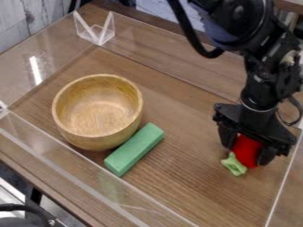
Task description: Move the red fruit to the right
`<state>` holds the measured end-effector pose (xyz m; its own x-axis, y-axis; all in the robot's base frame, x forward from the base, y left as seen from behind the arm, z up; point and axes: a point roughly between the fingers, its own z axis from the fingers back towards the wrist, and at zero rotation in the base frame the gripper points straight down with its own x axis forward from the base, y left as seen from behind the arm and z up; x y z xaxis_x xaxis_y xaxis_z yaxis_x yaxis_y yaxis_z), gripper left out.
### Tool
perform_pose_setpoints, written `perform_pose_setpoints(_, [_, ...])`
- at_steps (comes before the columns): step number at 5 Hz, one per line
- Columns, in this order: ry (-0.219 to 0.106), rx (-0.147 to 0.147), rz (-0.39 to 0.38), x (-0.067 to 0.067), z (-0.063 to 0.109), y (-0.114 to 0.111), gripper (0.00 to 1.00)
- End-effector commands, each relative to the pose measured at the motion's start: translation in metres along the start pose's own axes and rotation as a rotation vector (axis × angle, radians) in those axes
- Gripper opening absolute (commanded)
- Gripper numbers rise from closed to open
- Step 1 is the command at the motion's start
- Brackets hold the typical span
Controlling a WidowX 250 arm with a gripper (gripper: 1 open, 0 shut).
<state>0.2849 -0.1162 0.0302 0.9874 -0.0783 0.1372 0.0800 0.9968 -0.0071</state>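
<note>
The red fruit (245, 151) lies on the wooden table at the right, its light-green leafy cap (236, 165) pointing toward the front. My gripper (250, 146) hangs straight over it, open, with one dark finger on each side of the fruit. The fingers (225, 139) are against the red body on both sides. The fruit's upper part is hidden under the gripper.
A wooden bowl (98, 110) stands at the left, with a flat green block (135, 148) lying beside it toward the front. Clear acrylic walls (71, 164) fence the table, the right one (288, 182) close to the fruit. A clear folded stand (94, 28) sits at the back left.
</note>
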Motion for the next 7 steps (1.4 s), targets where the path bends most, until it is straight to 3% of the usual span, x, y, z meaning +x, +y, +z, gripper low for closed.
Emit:
perform_pose_setpoints(1, [-0.027, -0.015, -0.064, 0.007, 0.000, -0.009, 1.00])
perform_pose_setpoints(3, [-0.037, 0.008, 0.006, 0.018, 0.008, -0.006, 1.00])
perform_pose_setpoints(5, [-0.036, 0.027, 0.125, 0.020, 0.003, -0.012, 1.00])
perform_pose_setpoints(7, [-0.033, 0.014, 0.051, 0.029, 0.011, -0.006, 1.00])
